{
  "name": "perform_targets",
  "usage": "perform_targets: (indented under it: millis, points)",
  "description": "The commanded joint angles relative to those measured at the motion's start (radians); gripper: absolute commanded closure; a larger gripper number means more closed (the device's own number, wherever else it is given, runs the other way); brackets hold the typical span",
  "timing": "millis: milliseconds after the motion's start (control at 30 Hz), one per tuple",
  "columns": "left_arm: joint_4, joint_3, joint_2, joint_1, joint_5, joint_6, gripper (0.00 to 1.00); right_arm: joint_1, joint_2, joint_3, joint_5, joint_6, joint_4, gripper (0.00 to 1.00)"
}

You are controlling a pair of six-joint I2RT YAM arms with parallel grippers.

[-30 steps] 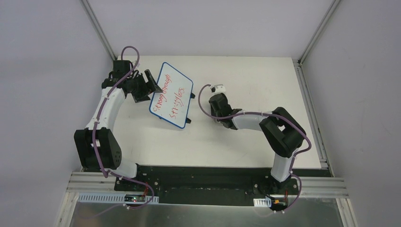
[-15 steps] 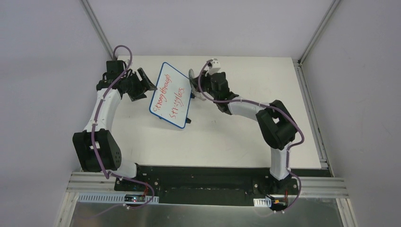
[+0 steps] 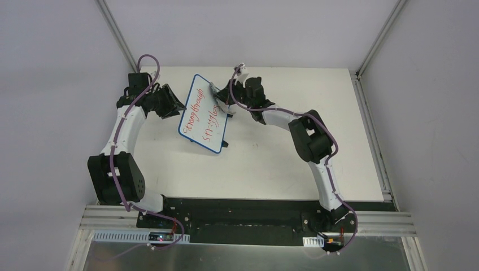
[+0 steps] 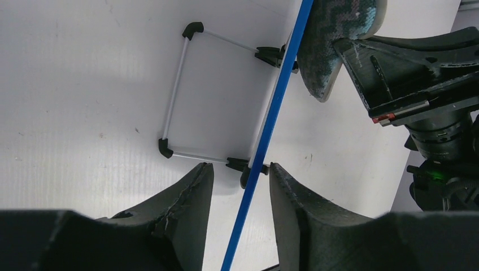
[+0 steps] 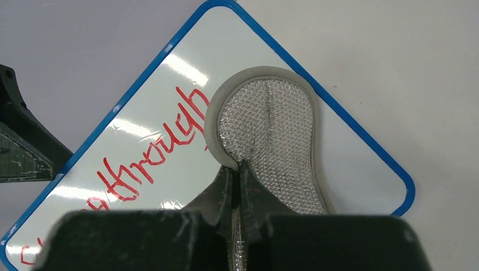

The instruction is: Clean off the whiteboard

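On the white table [image 3: 271,164] the whiteboard [image 3: 204,113] stands tilted, far left of centre, its red handwriting [image 5: 152,147] intact, so erasing seems unstarted: the right gripper [image 5: 238,169] is clamped on a mesh pad [image 5: 271,130] at its top corner, while the left gripper [image 4: 242,167] has its fingers apart astride the rim.

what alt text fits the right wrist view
The right gripper, shut on a grey mesh pad, holds it over a blue-rimmed whiteboard near its top corner, with a pale table behind. Red handwriting runs across the board to the pad's left, not yet wiped.
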Motion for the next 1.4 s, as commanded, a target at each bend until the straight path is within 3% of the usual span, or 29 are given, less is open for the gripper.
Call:
perform_targets:
  millis: [0, 200, 367, 500, 833, 967, 1133, 1367]
  points:
    - [-0.001, 0.028, -0.009, 0.004, -0.016, 0.043, 0.60, 0.008, -0.006, 0.000, -0.082, -0.041, 0.084, 1.00]
    - [-0.009, 0.036, 0.023, 0.004, -0.004, 0.047, 0.70, 0.009, 0.020, 0.047, -0.065, -0.109, 0.087, 1.00]
    - [0.002, 0.037, 0.039, 0.003, 0.022, 0.037, 0.63, 0.030, 0.028, 0.057, -0.042, -0.131, 0.066, 1.00]
    - [0.004, 0.040, 0.055, -0.005, 0.034, 0.039, 0.64, 0.058, 0.034, 0.074, -0.009, -0.131, 0.055, 1.00]
    - [-0.026, 0.061, 0.072, -0.024, -0.001, 0.076, 1.00, 0.143, 0.085, 0.223, -0.065, -0.200, -0.071, 1.00]
    - [-0.031, 0.064, 0.075, -0.033, -0.015, 0.094, 1.00, 0.184, 0.068, 0.239, -0.057, -0.189, -0.079, 1.00]
    - [-0.064, 0.073, 0.074, -0.033, -0.045, 0.132, 1.00, 0.183, 0.128, 0.302, 0.073, -0.093, -0.083, 1.00]
    - [-0.104, 0.100, 0.108, -0.033, -0.051, 0.145, 1.00, 0.114, 0.279, 0.470, 0.206, -0.024, -0.263, 1.00]
